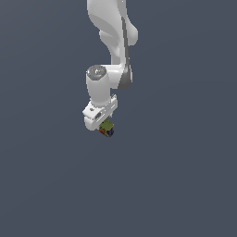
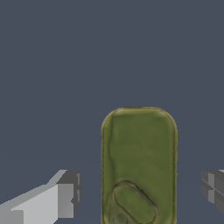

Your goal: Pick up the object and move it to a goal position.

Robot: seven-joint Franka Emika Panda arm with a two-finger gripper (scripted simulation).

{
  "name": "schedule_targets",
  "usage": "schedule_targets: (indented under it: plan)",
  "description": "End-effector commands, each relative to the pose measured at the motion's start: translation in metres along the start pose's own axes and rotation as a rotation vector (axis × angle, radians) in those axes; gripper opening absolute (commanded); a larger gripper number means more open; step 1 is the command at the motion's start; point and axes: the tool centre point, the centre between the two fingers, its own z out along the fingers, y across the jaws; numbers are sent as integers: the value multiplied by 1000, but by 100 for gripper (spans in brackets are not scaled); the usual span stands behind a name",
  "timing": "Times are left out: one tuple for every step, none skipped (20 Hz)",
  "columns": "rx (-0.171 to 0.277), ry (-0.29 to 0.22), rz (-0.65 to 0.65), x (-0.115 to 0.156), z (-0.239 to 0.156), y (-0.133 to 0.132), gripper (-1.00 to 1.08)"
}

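Finding: the arm [image 1: 111, 41] stands over the tin [image 1: 107, 128], which lies on the grey surface [image 1: 185, 185] directly beneath the claw [image 1: 104, 125]. In the exterior view only a corner of the tin shows below the claw body: dark blue side, red and yellow marks, greenish top.

Claw state: released. In the wrist view the two fingers [image 2: 61, 197] stand apart on either side of the tin's greenish lid, with clear grey gaps between each finger and the tin's long edges. No contact is visible on either side.

Position: the tin lies between the fingers, its long axis running across the closing line, so the fingers face its long sides. The gap on one side looks narrower than on the other; the tin appears slightly off centre.

Assessment: the step in hand looks to be the grasp itself. To do it well, the claw should be centred over the tin first, lowered enough that the fingers meet the flat sides rather than the rounded lid edge, then closed evenly. How low the fingertips sit against the tin cannot be told from these views. No goal marker is visible.
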Motion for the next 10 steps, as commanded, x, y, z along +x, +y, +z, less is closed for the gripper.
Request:
schedule_targets:
  plan:
    - [1,0,-1,0,11,-1,100]
    - [1,0,-2,0,16,-1,100]
    - [1,0,-2,-1,21,-1,100]
    - [1,0,-3,0,26,-1,100]
    - [1,0,-3,-1,30,-1,100]
    - [1,0,-3,-1,33,-1,100]
    - [1,0,-3,0,35,-1,100]
    - [1,0,-3,0,37,-1,100]
    - [1,0,-3,0,39,-1,100]
    - [1,0,-3,0,39,-1,100]
